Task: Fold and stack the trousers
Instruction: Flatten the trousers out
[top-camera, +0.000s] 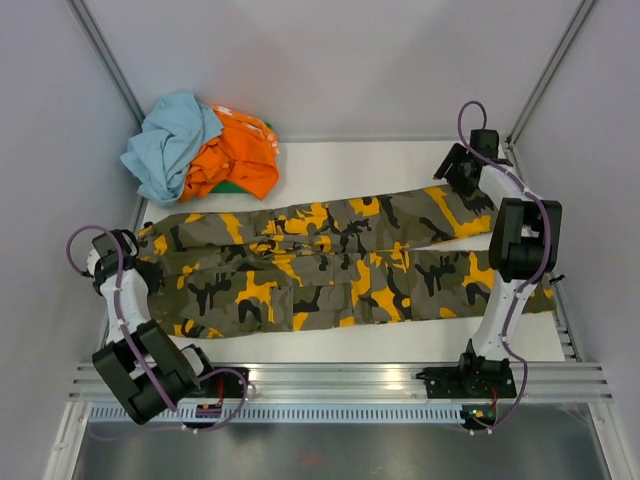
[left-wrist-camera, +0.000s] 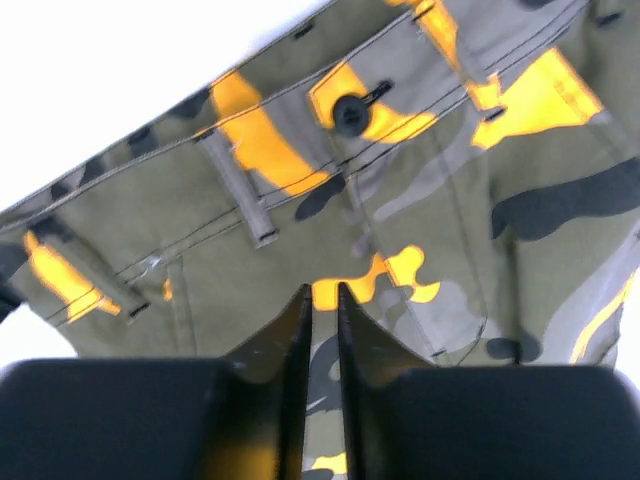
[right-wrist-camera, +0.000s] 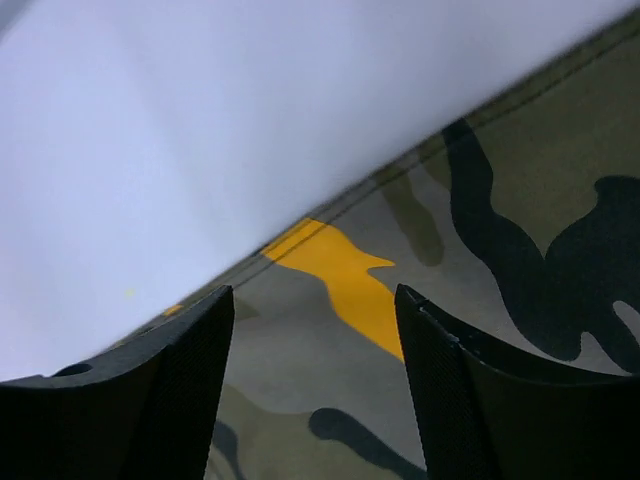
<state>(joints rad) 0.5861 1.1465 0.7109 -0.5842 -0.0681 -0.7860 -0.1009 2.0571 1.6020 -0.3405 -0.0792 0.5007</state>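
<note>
The camouflage trousers (top-camera: 320, 265) lie flat across the white table, waist at the left, both legs running right. My left gripper (top-camera: 148, 268) hovers over the waist end. In the left wrist view its fingers (left-wrist-camera: 322, 292) stand nearly together with only a thin slit, above the cloth (left-wrist-camera: 430, 200) below the waistband button, and hold nothing. My right gripper (top-camera: 458, 168) is at the far leg's cuff end. In the right wrist view it (right-wrist-camera: 315, 290) is open, just over the leg's seam edge (right-wrist-camera: 520, 200), with bare table beyond.
A heap of other clothes sits at the back left: a light blue piece (top-camera: 170, 140) and an orange one (top-camera: 235, 155). Grey walls close in on the left, back and right. A metal rail (top-camera: 330, 380) runs along the near edge.
</note>
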